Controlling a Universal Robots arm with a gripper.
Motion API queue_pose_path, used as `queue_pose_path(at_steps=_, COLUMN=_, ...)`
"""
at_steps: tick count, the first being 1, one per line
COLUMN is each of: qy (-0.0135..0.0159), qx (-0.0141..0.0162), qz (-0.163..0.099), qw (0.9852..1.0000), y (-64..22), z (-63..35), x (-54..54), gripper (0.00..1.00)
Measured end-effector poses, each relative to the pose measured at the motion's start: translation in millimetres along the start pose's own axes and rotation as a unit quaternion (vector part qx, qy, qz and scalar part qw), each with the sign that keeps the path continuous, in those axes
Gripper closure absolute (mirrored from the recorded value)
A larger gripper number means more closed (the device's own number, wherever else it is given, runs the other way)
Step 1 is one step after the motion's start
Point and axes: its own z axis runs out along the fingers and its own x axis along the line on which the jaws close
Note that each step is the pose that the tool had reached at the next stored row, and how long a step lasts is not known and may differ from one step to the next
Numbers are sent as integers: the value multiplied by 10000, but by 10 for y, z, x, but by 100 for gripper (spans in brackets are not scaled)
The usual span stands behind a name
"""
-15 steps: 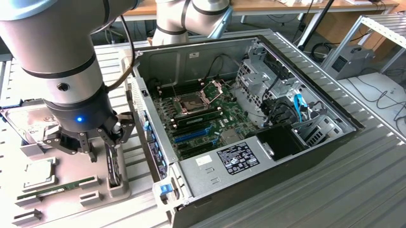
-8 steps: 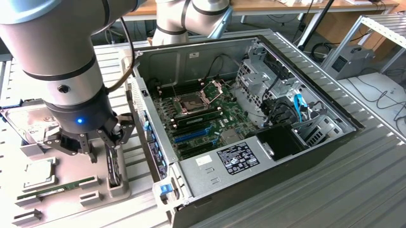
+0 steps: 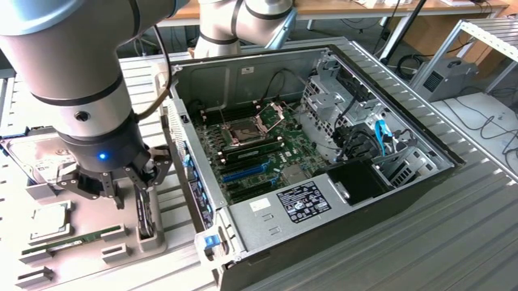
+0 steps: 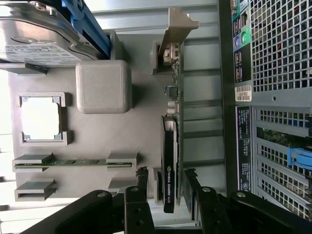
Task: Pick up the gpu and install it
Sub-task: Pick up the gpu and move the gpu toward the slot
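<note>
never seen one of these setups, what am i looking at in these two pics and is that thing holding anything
The big grey jointed tube is a robot arm, ending in a pincer. One picture comes from a camera off to the side. The other comes from a camera on the arm's wrist, looking down past the pincer. Beside an open computer case sits a grey holder tray with parts in it: a hard drive, a processor chip, a memory stick and the gpu, a graphics card standing on its edge. The pincer is open, with the gpu between its jaws, and holds nothing yet.
</note>
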Motion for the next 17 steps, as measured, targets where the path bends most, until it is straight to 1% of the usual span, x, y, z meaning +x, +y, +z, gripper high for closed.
queue_pose_path(at_steps=17, qy=0, qx=0, qz=0, qw=10000, y=1, z=72, x=10, gripper=58)
